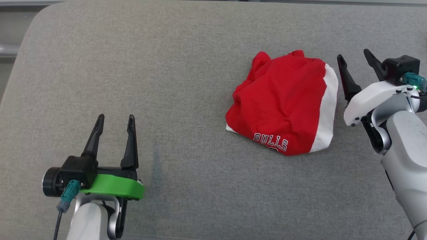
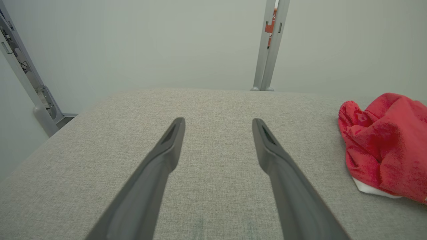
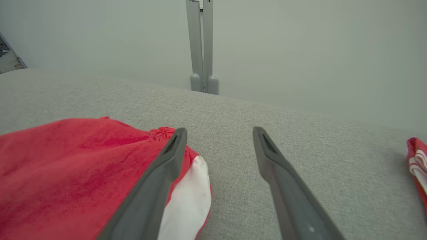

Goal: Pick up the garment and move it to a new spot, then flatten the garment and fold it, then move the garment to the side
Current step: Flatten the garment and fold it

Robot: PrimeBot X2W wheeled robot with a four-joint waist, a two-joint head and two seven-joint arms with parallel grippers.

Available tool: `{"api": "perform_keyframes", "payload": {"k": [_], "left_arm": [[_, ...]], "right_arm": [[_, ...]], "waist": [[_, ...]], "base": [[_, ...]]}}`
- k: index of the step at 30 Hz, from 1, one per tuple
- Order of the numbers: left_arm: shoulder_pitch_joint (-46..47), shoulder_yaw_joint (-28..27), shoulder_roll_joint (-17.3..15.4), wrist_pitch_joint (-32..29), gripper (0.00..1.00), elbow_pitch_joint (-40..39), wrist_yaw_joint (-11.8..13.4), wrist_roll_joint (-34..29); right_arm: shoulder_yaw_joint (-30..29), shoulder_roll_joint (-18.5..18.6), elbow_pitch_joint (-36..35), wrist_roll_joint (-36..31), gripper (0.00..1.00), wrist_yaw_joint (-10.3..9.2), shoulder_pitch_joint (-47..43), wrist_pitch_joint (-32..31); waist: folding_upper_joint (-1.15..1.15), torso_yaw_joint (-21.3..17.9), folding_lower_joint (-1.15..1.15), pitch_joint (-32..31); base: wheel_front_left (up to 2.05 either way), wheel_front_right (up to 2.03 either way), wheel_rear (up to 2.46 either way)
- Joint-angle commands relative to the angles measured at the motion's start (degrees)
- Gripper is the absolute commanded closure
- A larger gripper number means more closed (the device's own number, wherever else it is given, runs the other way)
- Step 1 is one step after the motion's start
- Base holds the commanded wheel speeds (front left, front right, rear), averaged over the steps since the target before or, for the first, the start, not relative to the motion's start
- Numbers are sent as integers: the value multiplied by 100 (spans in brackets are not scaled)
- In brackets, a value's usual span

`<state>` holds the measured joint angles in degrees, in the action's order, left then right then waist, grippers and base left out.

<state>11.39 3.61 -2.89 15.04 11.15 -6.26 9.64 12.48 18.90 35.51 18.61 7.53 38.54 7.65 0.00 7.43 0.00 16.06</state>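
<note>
From the head: red-and-white garment [image 1: 283,106] crumpled right of centre on grey pad [image 1: 133,66], "BULLS" lettering [image 1: 270,141] at its near edge. Left gripper [image 1: 116,117] spread wide, empty, well apart from it. Right gripper [image 1: 353,54] spread wide, just beside the white edge. From the right wrist: one finger [image 3: 156,186] across the garment, contact unclear, and a second striped cloth [image 3: 418,163] far right. From the left wrist: grey post [image 2: 270,46] behind the pad.

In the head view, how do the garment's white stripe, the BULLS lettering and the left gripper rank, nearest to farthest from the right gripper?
1. The white stripe, just left of the right gripper.
2. The BULLS lettering, on the garment's near edge.
3. The left gripper, far at lower left.
</note>
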Motion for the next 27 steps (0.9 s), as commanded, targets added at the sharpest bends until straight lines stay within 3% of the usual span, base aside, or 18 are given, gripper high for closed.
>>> {"api": "perform_keyframes", "payload": {"k": [1,9,10,11,12,20,27], "left_arm": [[107,21,-6,15,0,-16,31,20],[215,215,-5,15,0,-35,138,125],[222,227,-5,15,0,-35,146,131],[227,238,-5,15,0,-34,160,134],[227,242,-5,15,0,-32,164,138],[139,174,-5,15,0,24,190,110],[-10,132,-5,15,0,28,185,125]], "right_arm": [[73,49,208,72,0,-9,100,2],[527,-27,1516,550,0,-9,379,139],[579,-34,1628,608,14,-9,392,117],[652,-40,1740,681,73,-9,412,138],[694,-44,1820,759,100,-9,411,158],[1017,127,2043,1098,100,-11,690,598],[1354,80,1411,1054,100,-10,800,760]], "waist": [[0,258,0,246],[0,448,0,359],[0,458,0,363],[0,469,0,365],[0,476,0,364],[0,396,0,158],[0,332,0,-200]], "base": [[0,0,0],[0,0,0],[0,0,0],[0,0,0],[0,0,0],[0,0,0],[0,0,0]]}}
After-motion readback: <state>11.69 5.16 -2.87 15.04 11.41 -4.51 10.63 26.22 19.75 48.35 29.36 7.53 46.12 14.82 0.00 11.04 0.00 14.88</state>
